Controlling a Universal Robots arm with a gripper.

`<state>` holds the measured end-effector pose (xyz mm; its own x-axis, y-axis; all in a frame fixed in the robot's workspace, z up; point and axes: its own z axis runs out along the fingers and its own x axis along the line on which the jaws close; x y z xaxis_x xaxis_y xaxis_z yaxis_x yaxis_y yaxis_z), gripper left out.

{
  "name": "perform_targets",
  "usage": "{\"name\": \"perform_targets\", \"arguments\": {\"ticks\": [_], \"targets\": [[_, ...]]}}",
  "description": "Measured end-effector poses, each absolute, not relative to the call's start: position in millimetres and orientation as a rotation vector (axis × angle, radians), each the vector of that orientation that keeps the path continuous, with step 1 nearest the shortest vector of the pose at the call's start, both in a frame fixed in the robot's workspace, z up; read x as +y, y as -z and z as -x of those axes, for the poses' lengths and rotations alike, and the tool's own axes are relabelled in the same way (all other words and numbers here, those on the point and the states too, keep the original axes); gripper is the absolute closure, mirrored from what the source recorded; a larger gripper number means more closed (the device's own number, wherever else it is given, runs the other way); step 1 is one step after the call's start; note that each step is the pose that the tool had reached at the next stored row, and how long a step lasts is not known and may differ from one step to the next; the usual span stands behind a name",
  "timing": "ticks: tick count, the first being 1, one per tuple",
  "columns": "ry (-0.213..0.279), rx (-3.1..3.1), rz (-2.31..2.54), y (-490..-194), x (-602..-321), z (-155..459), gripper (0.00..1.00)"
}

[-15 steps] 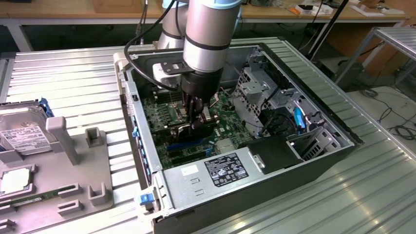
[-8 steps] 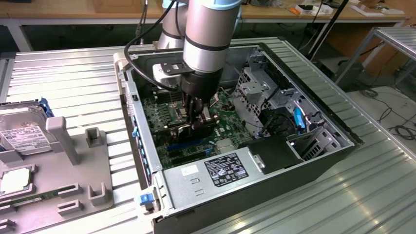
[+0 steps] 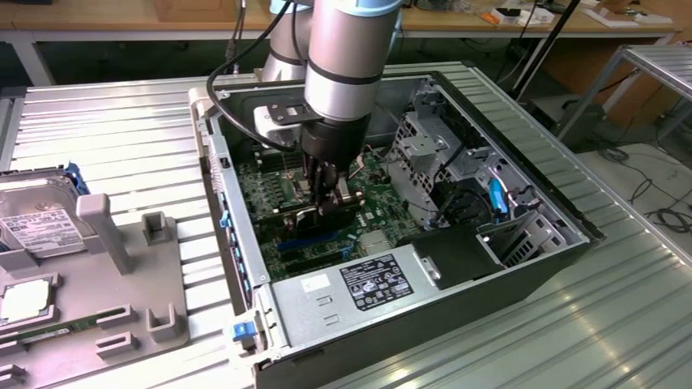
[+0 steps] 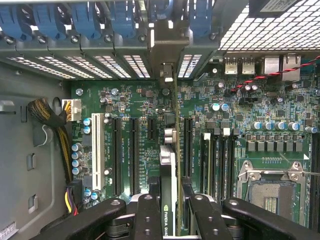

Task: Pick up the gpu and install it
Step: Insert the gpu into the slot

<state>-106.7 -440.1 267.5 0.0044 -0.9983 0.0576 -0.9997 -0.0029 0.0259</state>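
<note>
My gripper (image 3: 327, 197) sits inside the case (image 3: 433, 312) at the exterior view's centre, above the motherboard (image 4: 240, 100), the gpu (image 4: 169, 160) on edge between my fingers (image 4: 146, 217). The hard drive (image 3: 32, 223) lies on the tray (image 3: 130, 271), at the exterior view's left.

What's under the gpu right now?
Green motherboard, with black expansion slots showing either side of the gpu. Whatever lies directly beneath is covered by the card.
</note>
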Motion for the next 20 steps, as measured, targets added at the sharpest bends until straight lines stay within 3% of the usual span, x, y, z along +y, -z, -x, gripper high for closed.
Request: {"name": "perform_targets", "arguments": {"ticks": [20], "targets": [[-0.031,-2.175,-2.18,-274.4,-440.4,106.6,0.73]]}}
